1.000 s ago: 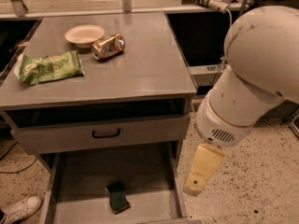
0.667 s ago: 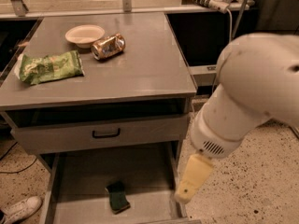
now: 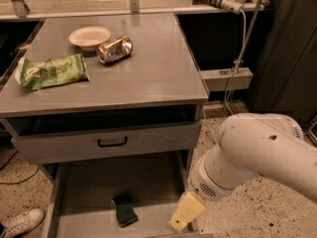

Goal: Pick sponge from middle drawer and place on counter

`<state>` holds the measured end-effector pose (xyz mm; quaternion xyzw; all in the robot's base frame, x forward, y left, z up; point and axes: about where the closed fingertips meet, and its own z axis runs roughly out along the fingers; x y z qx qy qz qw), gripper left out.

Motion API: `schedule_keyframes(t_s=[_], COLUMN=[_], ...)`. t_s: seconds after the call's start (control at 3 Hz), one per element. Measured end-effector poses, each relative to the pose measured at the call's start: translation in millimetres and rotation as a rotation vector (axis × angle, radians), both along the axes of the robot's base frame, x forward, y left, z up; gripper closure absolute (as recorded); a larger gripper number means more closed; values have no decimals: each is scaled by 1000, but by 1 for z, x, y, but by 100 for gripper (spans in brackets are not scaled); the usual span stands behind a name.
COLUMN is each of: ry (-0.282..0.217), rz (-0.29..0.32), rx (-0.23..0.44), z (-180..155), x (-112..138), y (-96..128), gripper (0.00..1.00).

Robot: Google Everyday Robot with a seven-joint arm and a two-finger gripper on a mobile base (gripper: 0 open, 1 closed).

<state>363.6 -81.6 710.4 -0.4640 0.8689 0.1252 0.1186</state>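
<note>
The sponge (image 3: 125,208), dark green and small, lies flat on the floor of the pulled-out middle drawer (image 3: 94,182), near its front centre. My gripper (image 3: 181,219), a cream-coloured piece at the end of the bulky white arm (image 3: 257,155), hangs low over the drawer's right front corner. It is to the right of the sponge and apart from it. The counter (image 3: 148,68) is the flat gray top of the cabinet above.
On the counter lie a crinkled green snack bag (image 3: 53,71), a white bowl (image 3: 89,36) and a dented can (image 3: 114,49). A shut drawer front with a black handle (image 3: 112,142) sits above the open drawer. A shoe (image 3: 20,222) is at the lower left, on speckled floor.
The arm has swung down and to the left, bringing the gripper lower beside the open drawer's right front corner. The sponge has not moved.
</note>
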Motion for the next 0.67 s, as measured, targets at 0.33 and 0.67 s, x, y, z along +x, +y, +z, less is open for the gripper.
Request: schedule_keyframes(t_s=[0.33,0.67], ry=[0,0], rz=[0,-5], rx=[0,32], z=[0,-26], x=[0,-5], y=[0,13], gripper=[0,0])
